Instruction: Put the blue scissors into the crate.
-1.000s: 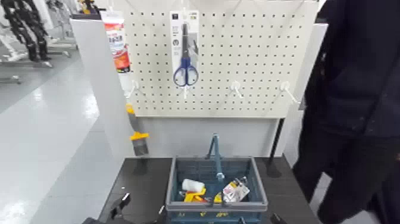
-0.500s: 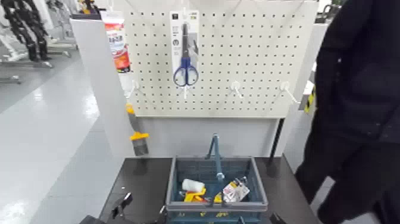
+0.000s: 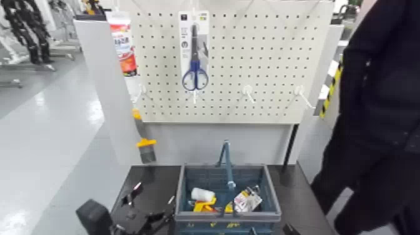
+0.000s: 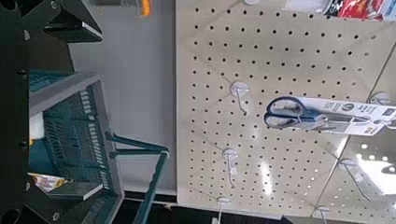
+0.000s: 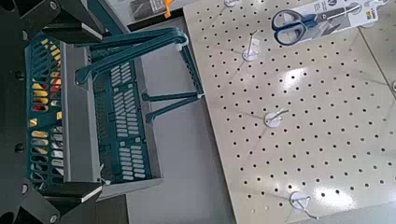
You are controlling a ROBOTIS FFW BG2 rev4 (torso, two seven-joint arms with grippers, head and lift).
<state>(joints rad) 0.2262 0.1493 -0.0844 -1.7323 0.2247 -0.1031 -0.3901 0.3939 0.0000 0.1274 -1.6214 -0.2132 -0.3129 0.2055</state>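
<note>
We saw the left gripper (image 3: pixel 154 193) move. It went a bit farther out, over the left part of the black table (image 3: pixel 145 176), and more of it came into sight. A big black piece of the left arm (image 3: pixel 95 216) popped up at the near left, where we had seen just a small bit of it before. On the right, we saw the person in dark clothes (image 3: pixel 381 119) shift more to the right. That let us see more of a yellow and black stripe (image 3: pixel 331 90) at the far right.
</note>
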